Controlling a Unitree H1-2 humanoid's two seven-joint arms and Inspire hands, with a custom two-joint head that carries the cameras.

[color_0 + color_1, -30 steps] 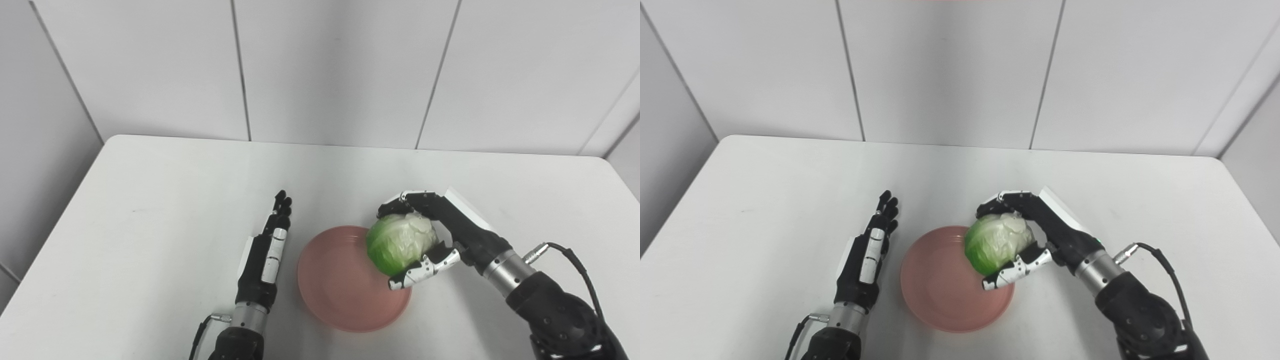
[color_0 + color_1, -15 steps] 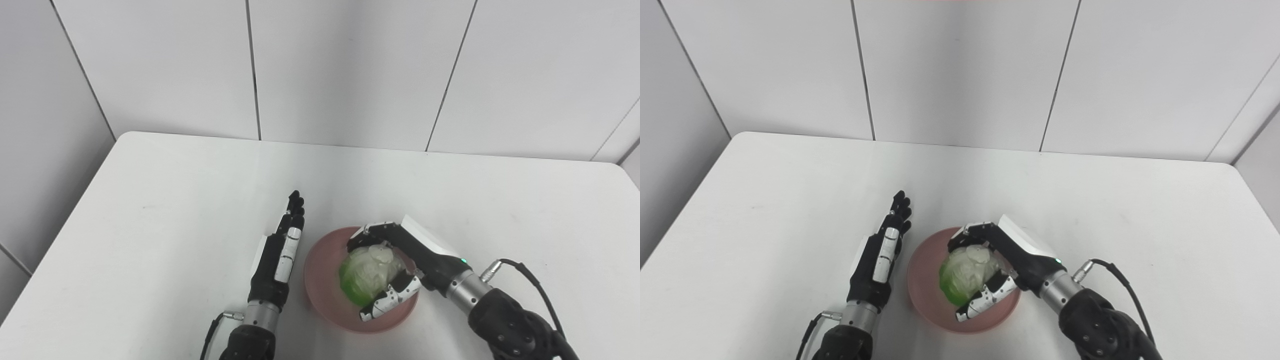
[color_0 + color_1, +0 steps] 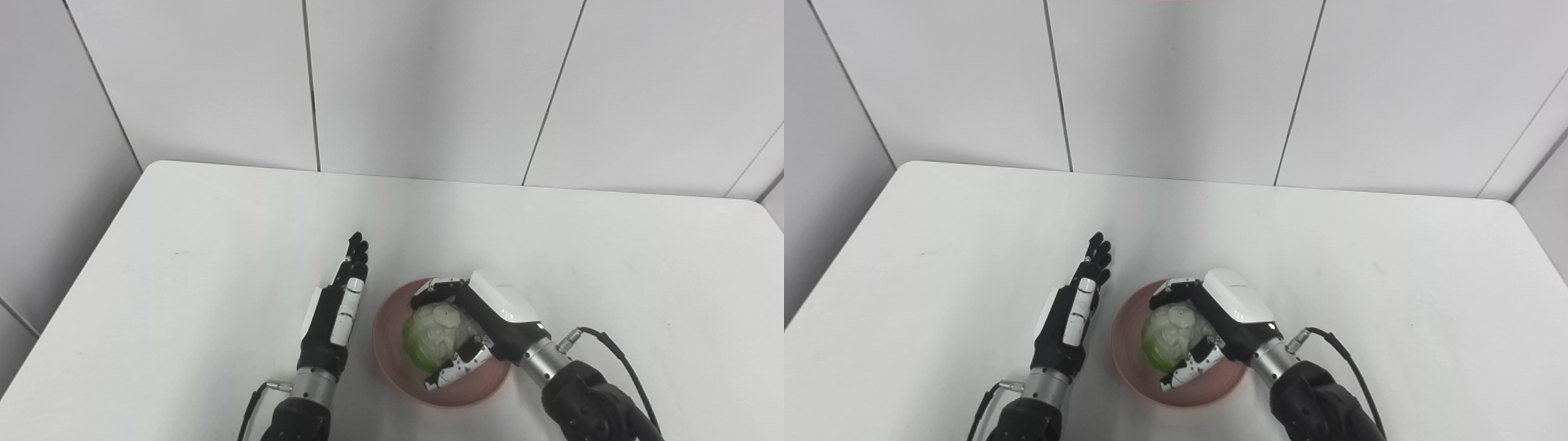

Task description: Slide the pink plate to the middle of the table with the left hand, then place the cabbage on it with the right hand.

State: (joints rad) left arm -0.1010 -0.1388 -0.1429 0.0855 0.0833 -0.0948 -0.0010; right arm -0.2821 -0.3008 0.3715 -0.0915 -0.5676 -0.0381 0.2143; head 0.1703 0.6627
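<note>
Right hand (image 3: 484, 324) is wrapped around the cabbage (image 3: 436, 331), fingers over its far side and thumb under its near side, holding it down inside the pink plate (image 3: 392, 349) near the middle front of the white bench (image 3: 202, 245). Left hand (image 3: 339, 306) is just beside the plate's left rim, fingers straight and together, holding nothing.

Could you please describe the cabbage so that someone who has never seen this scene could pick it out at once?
Start at the white table and find the pink plate near its front edge. The cabbage sits within it, gripped by the right hand. It is the only green and whitish leafy ball in view.
</note>
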